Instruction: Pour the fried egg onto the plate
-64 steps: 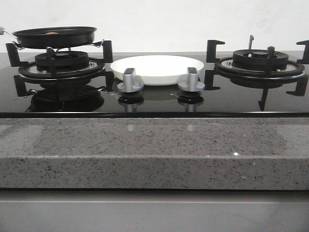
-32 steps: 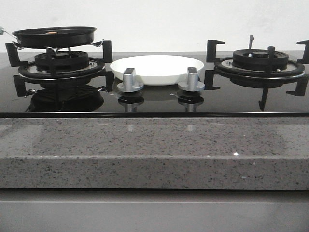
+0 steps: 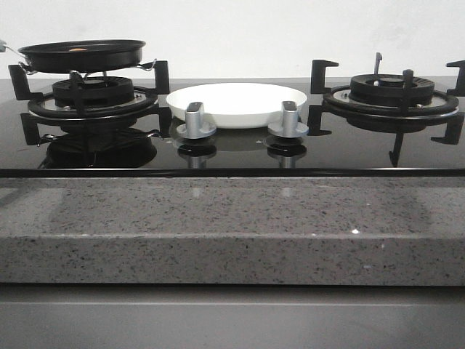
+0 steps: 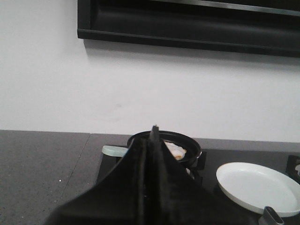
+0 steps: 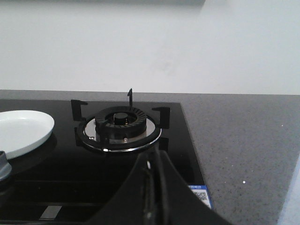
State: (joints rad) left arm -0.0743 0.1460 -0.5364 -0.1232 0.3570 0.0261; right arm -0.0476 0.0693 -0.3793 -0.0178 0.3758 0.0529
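The left gripper [image 4: 153, 136] has its fingers pressed together, with nothing between them. It hangs back on the near-left side of the hob, aimed at the pan [image 4: 164, 146] but well apart from it. The right gripper [image 5: 153, 176] is likewise closed on nothing. It sits near the right burner [image 5: 119, 125] and touches nothing. Neither arm shows in the front view.

Beyond the left gripper, the black pan sits on the left burner's supports [image 3: 87, 91], its pale handle [image 4: 115, 150] pointing left. The egg [image 4: 176, 151] lies flat inside the pan, toward its right side; from the front only a sliver of it [image 3: 76, 50] shows over the rim. The plate [image 3: 236, 104] rests on the glass hob between the two burners, just right of the pan and behind the two knobs [image 3: 196, 122]. It holds nothing.

Across the last second nothing has changed in the front view: pan, egg and plate are where they were, and no arm has come into that view. That suggests the task has not really begun. The egg is in the pan, and the handle has not been grasped.

The likely next step is for the left gripper to open, reach the handle, lift the pan and tilt it over the plate. The plate is close, so the carry should be short. The egg may stick or slide off suddenly.

The hob sits in a speckled grey bench [image 3: 232, 225].
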